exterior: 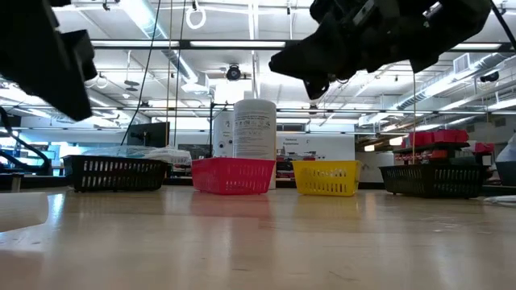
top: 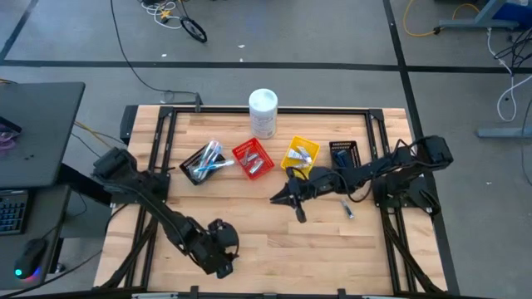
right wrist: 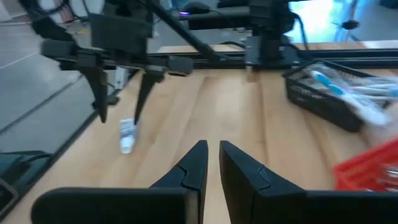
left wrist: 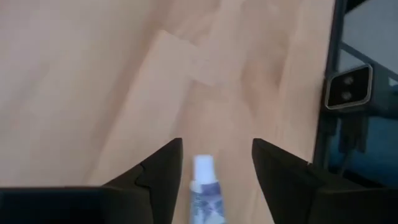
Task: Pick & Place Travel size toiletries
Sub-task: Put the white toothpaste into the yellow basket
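left hand (left wrist: 216, 163) is spread wide right over the little toothpaste tube (left wrist: 203, 186) lying flat on the table (left wrist: 93, 74) between its fingers, so I'd drop straight down, stay centred, then squeeze

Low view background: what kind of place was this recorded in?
Probably a robotics lab or workshop. Strip lights hang from an open ceiling, cables trail over the grey floor, and a desk with a keyboard stands beside the table.
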